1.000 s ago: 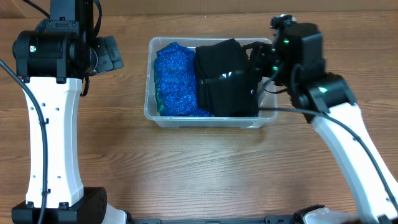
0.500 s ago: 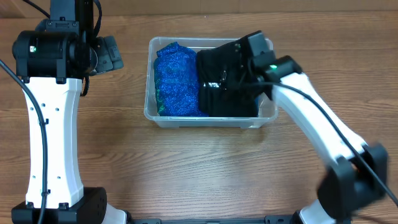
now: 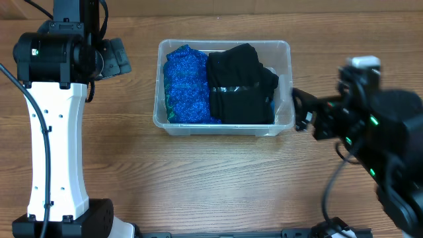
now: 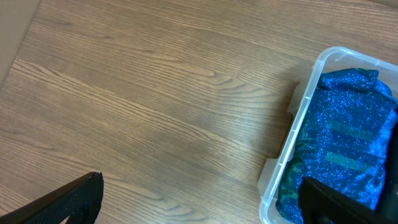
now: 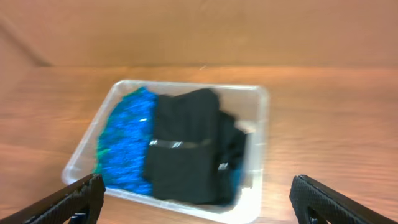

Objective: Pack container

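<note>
The container [image 3: 225, 131] is a clear plastic bin at the table's middle back. Inside it, a glittery blue cloth [image 3: 186, 86] fills the left half and a folded black cloth [image 3: 239, 86] the right half. My right gripper [image 3: 301, 110] hovers just outside the bin's right wall, open and holding nothing. In the right wrist view the container [image 5: 264, 106] with the black cloth [image 5: 186, 155] lies ahead of the wide-apart right gripper [image 5: 199, 199]. My left gripper [image 3: 119, 57] is raised left of the bin. In its own view the left gripper [image 4: 202, 205] is open over bare wood beside the container [image 4: 292, 143].
The wooden table [image 3: 198, 178] runs in front of and to both sides of the bin. The left arm's white column [image 3: 56, 145] stands at the left. The right arm's body [image 3: 383, 132] takes up the right side.
My right gripper opened, let go of the black cloth inside the bin and drew back to the right, outside the bin's wall. The left arm has not moved.
</note>
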